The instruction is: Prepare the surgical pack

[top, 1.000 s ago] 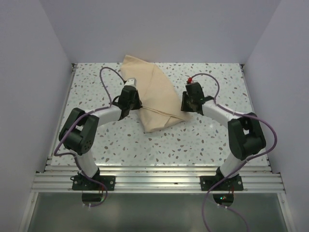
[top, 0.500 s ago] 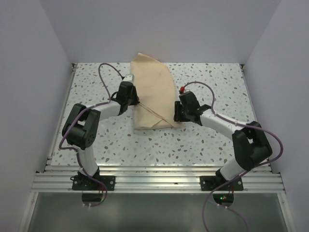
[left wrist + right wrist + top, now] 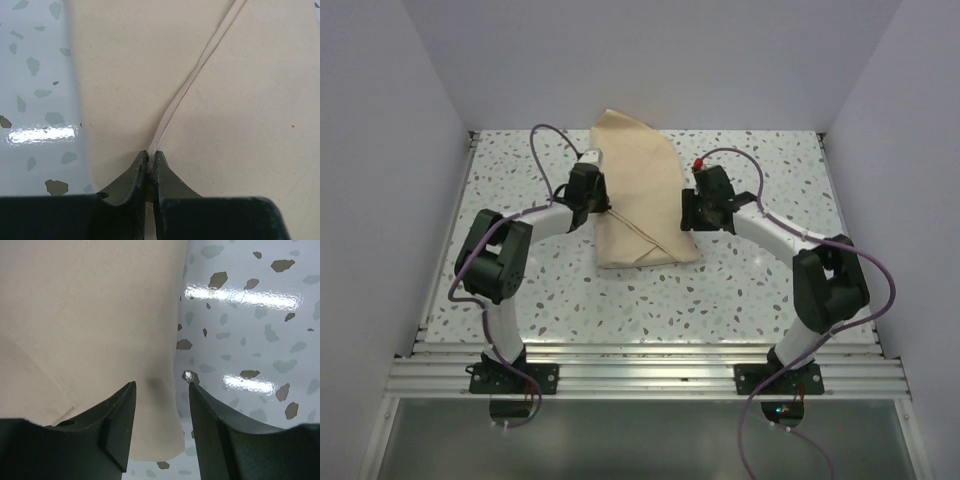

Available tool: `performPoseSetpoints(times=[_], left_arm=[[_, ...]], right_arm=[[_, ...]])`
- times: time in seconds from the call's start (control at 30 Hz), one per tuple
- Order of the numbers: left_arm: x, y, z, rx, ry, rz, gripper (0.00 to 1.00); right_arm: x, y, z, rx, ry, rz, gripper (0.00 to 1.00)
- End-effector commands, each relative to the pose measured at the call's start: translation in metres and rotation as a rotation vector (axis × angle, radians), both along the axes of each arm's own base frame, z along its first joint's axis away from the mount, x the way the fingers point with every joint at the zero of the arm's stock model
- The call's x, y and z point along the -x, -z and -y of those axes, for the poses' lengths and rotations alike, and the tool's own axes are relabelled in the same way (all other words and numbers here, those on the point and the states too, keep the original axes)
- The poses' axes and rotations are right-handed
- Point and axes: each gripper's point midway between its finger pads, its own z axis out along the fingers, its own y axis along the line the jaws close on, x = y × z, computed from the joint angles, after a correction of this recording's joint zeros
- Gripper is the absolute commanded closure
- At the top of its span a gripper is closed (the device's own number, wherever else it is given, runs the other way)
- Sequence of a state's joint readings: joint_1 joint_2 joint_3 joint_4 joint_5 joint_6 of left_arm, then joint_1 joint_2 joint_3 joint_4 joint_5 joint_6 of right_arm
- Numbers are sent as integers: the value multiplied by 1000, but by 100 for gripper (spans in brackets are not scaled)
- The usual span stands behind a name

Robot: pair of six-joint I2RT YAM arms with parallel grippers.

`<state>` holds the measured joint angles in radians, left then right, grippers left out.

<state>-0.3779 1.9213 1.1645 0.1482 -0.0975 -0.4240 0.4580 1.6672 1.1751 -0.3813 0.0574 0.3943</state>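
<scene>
Folded beige cloth (image 3: 635, 195) — edge in left claw (image 3: 151, 160)

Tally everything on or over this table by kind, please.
Folded plain beige cloth bundle: 1
Black two-finger grippers: 2 (left gripper, pinching a fold of the bundle; right gripper, open)
Total: 3
</scene>
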Motion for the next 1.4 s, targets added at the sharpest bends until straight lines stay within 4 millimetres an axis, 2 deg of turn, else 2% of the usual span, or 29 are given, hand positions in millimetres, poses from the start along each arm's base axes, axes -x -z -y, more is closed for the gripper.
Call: performPoseSetpoints(times=[0.0, 0.13, 0.4, 0.5, 0.57, 0.7, 0.83, 0.9, 1.07, 1.2, 1.3, 1.37], left_arm=[[-22, -10, -24, -61, -67, 50, 100], [-28, -13, -30, -68, -82, 56, 100], [-43, -39, -37, -56, -96, 101, 100], [-46, -42, -37, -57, -99, 106, 100], [-48, -41, -39, -60, -106, 105, 100], [-50, -34, -43, -69, -119, 89, 100], [-48, -23, -54, -97, -168, 53, 100], [-44, -16, -57, -105, -179, 32, 100], [-34, -5, -58, -96, -185, 8, 100], [-22, 4, -61, -91, -194, -9, 100], [-4, 17, -63, -80, -184, -29, 100], [1, 15, -63, -72, -179, -26, 100]], right_arm=[[-9, 8, -9, 0, -60, -21, 49], [-16, 23, -12, 8, -64, -47, 49], [-13, 31, -17, -10, -85, -65, 50], [-13, 35, -17, -8, -87, -74, 59], [-12, 37, -17, -9, -92, -76, 60], [-7, 42, -15, 0, -91, -90, 58], [-2, 52, -14, 1, -92, -112, 65], [0, 55, -16, 1, -97, -117, 78], [9, 59, -20, 17, -105, -129, 98], [25, 59, -16, 32, -94, -139, 100], [38, 57, -9, 38, -68, -139, 100], [48, 57, -4, 49, -58, -150, 100]])
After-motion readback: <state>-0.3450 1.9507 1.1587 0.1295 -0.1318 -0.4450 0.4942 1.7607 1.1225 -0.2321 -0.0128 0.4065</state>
